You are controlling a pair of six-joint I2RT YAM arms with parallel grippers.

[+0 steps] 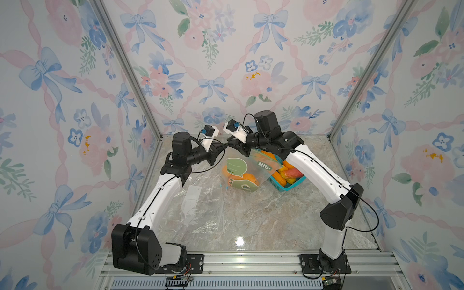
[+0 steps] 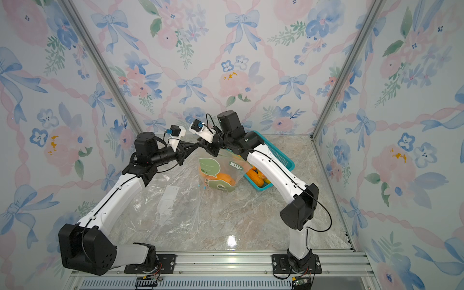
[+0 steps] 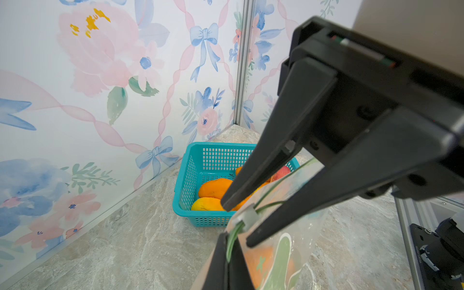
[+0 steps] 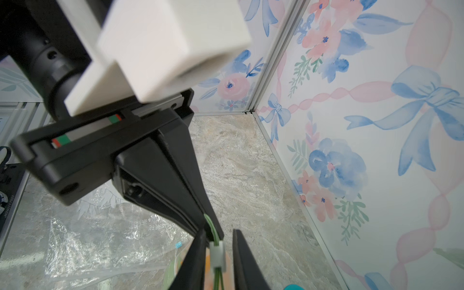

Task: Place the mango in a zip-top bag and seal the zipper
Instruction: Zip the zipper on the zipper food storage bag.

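A clear zip-top bag point(image 1: 241, 170) with green print hangs above the table between my two grippers. The orange mango point(image 1: 247, 178) lies inside it, low down, and shows through the plastic point(image 3: 258, 266). My left gripper point(image 3: 229, 238) is shut on the bag's green zipper edge at one end. My right gripper point(image 4: 218, 236) meets it tip to tip in both top views point(image 1: 229, 145) point(image 2: 198, 144). Its fingers straddle the white slider point(image 4: 218, 256) on the zipper. Neither finger lies against the slider yet and a gap shows at each. Beyond the slider the zipper tracks stand apart.
A teal basket point(image 1: 288, 187) holding several orange, yellow and red fruits point(image 3: 214, 188) stands at the back right, just behind the bag and under my right forearm. Spare clear bags point(image 1: 200, 208) lie flat on the marble table at left centre. Flowered walls enclose three sides.
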